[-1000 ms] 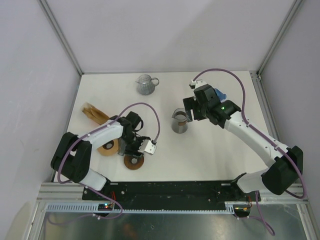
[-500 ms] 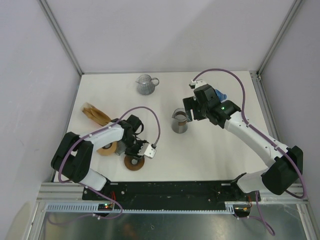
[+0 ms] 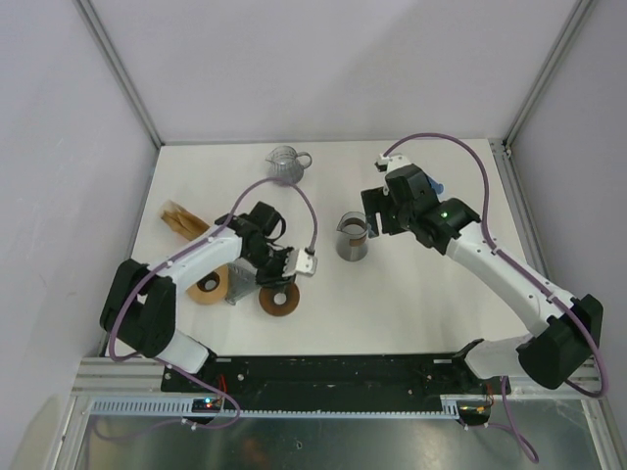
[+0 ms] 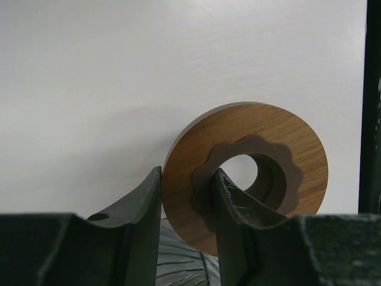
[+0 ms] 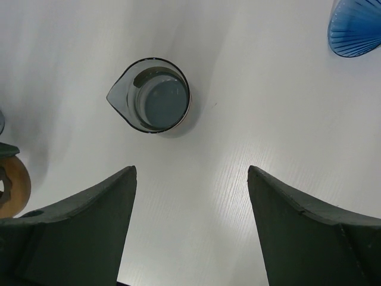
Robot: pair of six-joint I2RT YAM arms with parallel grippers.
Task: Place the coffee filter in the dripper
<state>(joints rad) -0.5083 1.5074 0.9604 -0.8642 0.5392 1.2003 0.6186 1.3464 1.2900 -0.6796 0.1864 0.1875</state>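
Observation:
My left gripper (image 4: 186, 176) is shut on the wooden collar (image 4: 247, 173) of a dripper, one finger through the ring's hole side and one outside. The dripper's ribbed glass cone (image 4: 181, 262) shows between the fingers. In the top view the left gripper (image 3: 257, 279) holds only this wooden collar, tilted at the table's front left. A stack of brown paper filters (image 3: 181, 220) lies at the left edge, apart from both grippers. My right gripper (image 5: 190, 173) is open and empty, hovering beside a glass server (image 5: 156, 95); in the top view the gripper (image 3: 377, 217) is right of the server.
A second wooden ring (image 3: 208, 287) lies left of the held collar. A glass pitcher (image 3: 286, 164) stands at the back. A blue dripper (image 5: 357, 24) sits behind the right wrist, partly hidden in the top view (image 3: 434, 185). The glass server (image 3: 351, 235) stands mid-table.
My left gripper has swung away from the front edge and to the right, carrying only the wooden collar with it. The right arm has barely shifted.

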